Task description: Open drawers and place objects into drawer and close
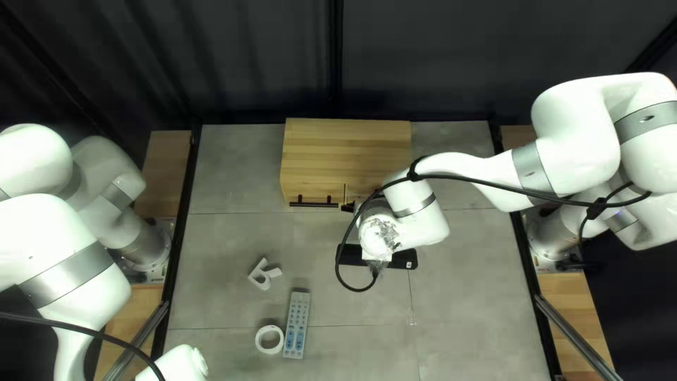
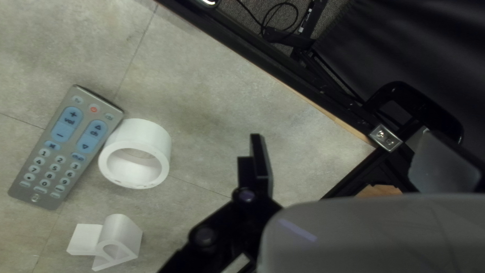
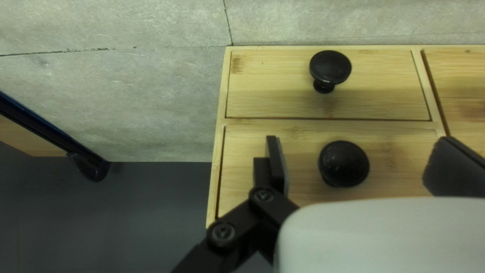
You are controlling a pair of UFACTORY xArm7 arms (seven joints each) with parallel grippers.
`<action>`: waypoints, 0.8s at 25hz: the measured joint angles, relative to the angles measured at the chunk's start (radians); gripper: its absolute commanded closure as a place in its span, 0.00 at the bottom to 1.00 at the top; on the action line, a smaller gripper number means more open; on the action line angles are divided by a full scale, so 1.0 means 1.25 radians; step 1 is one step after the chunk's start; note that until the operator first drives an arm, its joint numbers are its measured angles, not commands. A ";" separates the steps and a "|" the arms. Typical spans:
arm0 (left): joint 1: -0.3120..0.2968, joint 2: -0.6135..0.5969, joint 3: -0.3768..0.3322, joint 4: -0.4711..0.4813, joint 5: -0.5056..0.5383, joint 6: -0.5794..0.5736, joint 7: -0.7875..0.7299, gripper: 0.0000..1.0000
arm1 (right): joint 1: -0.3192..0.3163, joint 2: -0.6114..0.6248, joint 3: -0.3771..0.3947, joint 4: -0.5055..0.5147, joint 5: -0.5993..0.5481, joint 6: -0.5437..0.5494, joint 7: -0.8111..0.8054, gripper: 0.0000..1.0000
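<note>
A grey tabletop (image 1: 233,169) in large slabs runs up to a dark curtain (image 1: 233,63) at its far edge. On it, near that edge, sits the wooden cabinet (image 1: 345,148), a black bar handle (image 1: 314,204) on its front. The right wrist view shows two drawers of it, one (image 3: 278,103) above the other (image 3: 242,177), both looking shut, each with a round black knob, and part of a third panel (image 3: 465,86) alongside.

At that front is the right gripper (image 1: 348,207), mostly hidden by its own arm (image 1: 458,166) in the top left view. In its wrist view the right gripper (image 3: 356,149) stands wide, one knob (image 3: 344,163) between its fingers and touching neither.

Nearer the bottom of the top left view lie a grey remote (image 1: 297,324) with blue buttons, a white ring (image 1: 269,339) close against its side, and, a little apart from both, a white bracket (image 1: 263,274).

The left arm (image 1: 63,254) reaches down past the bottom edge of that view. The left gripper (image 2: 342,149) is wide apart too, holding nothing; the ring is the nearest of the three to it, off to one side.
</note>
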 measured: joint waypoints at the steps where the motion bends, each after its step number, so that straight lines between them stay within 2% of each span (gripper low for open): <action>1: 0.000 0.000 0.000 0.000 0.000 0.000 0.000 0.00 | 0.000 0.001 0.000 0.002 0.001 0.001 0.000 0.13; 8: 0.000 0.000 0.000 0.000 0.000 0.000 0.000 0.00 | -0.005 0.013 0.000 0.014 0.015 0.004 0.001 0.16; 9: 0.000 0.000 0.000 0.000 0.000 0.000 0.000 0.00 | -0.006 0.014 0.000 0.015 0.017 0.003 0.001 0.23; 13: 0.000 0.000 0.000 0.000 0.000 0.000 0.000 0.00 | -0.007 0.015 0.000 0.016 0.019 0.003 0.002 0.66; 14: 0.000 0.000 0.000 0.000 0.000 0.000 0.000 0.00 | -0.007 0.015 0.000 0.016 0.019 0.003 0.002 0.65; 15: 0.000 0.000 0.000 0.000 0.000 0.000 0.000 0.00 | -0.007 0.015 0.000 0.016 0.019 0.003 0.002 0.60; 17: 0.000 0.000 0.000 0.000 0.000 0.000 0.000 0.00 | -0.008 0.015 -0.001 0.016 0.019 0.003 0.002 0.29; 18: 0.000 0.000 0.000 0.000 0.000 0.000 0.000 0.00 | -0.008 0.014 -0.001 0.016 0.020 0.003 0.002 0.08; 20: 0.000 0.000 0.000 0.000 0.000 0.000 0.000 0.00 | -0.008 0.014 -0.001 0.017 0.021 0.005 0.002 0.04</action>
